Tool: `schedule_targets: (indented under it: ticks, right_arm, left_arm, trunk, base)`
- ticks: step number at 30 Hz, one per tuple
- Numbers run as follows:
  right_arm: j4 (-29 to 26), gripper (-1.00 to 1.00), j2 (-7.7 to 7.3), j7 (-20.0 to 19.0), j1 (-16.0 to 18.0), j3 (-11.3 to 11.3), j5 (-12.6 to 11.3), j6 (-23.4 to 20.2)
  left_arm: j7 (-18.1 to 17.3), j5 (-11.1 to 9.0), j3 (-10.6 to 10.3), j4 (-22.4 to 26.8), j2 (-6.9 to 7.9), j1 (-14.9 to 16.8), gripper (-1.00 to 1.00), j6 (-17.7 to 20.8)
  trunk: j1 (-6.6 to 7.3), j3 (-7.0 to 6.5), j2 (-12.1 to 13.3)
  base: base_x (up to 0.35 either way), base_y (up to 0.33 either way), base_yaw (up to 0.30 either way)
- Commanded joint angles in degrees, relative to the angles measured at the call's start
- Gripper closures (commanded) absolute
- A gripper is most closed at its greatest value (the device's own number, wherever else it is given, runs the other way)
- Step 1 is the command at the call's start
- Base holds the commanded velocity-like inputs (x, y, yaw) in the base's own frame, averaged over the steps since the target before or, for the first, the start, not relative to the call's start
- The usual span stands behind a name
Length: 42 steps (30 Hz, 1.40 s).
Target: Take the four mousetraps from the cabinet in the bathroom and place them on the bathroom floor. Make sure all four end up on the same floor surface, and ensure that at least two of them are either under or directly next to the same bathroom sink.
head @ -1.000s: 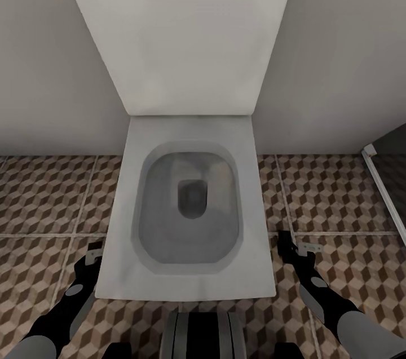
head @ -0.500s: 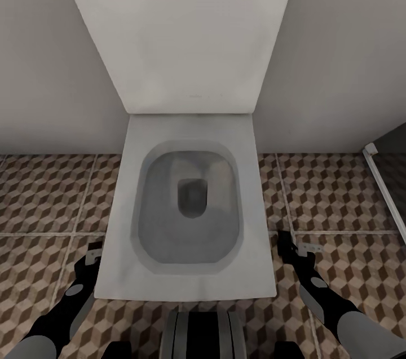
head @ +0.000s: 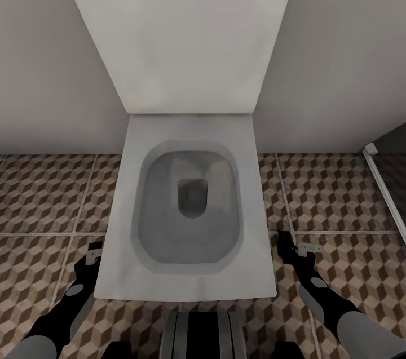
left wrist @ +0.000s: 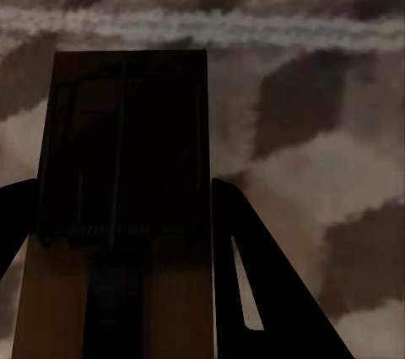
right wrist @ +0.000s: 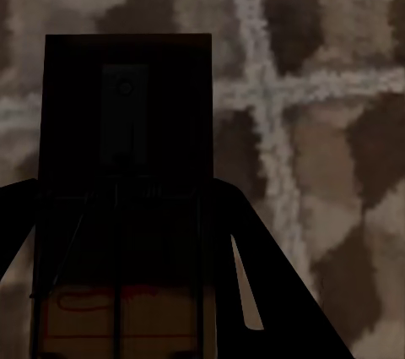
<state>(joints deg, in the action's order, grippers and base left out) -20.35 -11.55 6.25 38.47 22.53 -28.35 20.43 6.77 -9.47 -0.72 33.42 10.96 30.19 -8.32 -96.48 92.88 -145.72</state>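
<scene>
I am holding two mousetraps, one in each hand. In the left wrist view a brown wooden mousetrap with dark metal parts sits between my black fingers, with the left gripper shut on it. The right wrist view shows a second mousetrap, and the right gripper is shut on it too. Both hang just above the cube-patterned bathroom floor. From the head, the left gripper and the right gripper point down on either side of a toilet. The cabinet and the bathroom sink are out of view.
A white toilet with its lid up stands straight ahead against the grey wall, between my two arms. A white-framed dark panel runs along the floor at the right. My base shows at the bottom edge.
</scene>
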Motion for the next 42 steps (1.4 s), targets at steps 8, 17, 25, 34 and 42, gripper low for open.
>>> schedule_targets:
  ticks: [8,17,25,34,42]
  right_arm:
    - [-0.01,1.0,-0.05,0.43,0.03,0.5,-0.39,0.14]
    - [-0.01,1.0,-0.06,0.43,0.03,0.5,-0.39,0.2]
    - [0.04,1.0,-0.06,0.43,0.03,0.5,-0.39,0.21]
    - [0.04,1.0,-0.05,0.43,0.03,0.5,-0.39,0.22]
    - [0.05,1.0,-0.06,0.43,0.03,0.5,-0.39,0.22]
  left_arm:
    - [0.25,-0.36,-0.16,-0.02,0.02,0.03,1.0,-0.2]
    - [0.26,-0.37,-0.16,-0.02,0.02,0.0,1.0,-0.2]
    - [0.26,-0.38,-0.17,-0.02,0.02,0.01,1.0,-0.2]
    - [0.25,-0.29,-0.24,-0.02,0.01,0.01,1.0,-0.2]
    - [0.24,-0.29,-0.24,-0.02,0.02,0.03,1.0,-0.2]
  trunk:
    - [-0.09,0.91,-0.06]
    - [-0.09,0.91,-0.06]
    - [-0.09,0.91,-0.06]
    - [-0.09,0.91,-0.06]
    - [-0.09,0.91,-0.06]
  base:
    - [0.0,0.0,0.0]
    - [0.0,0.0,0.0]
    - [0.0,0.0,0.0]
    - [0.0,0.0,0.0]
    - [0.0,0.0,0.0]
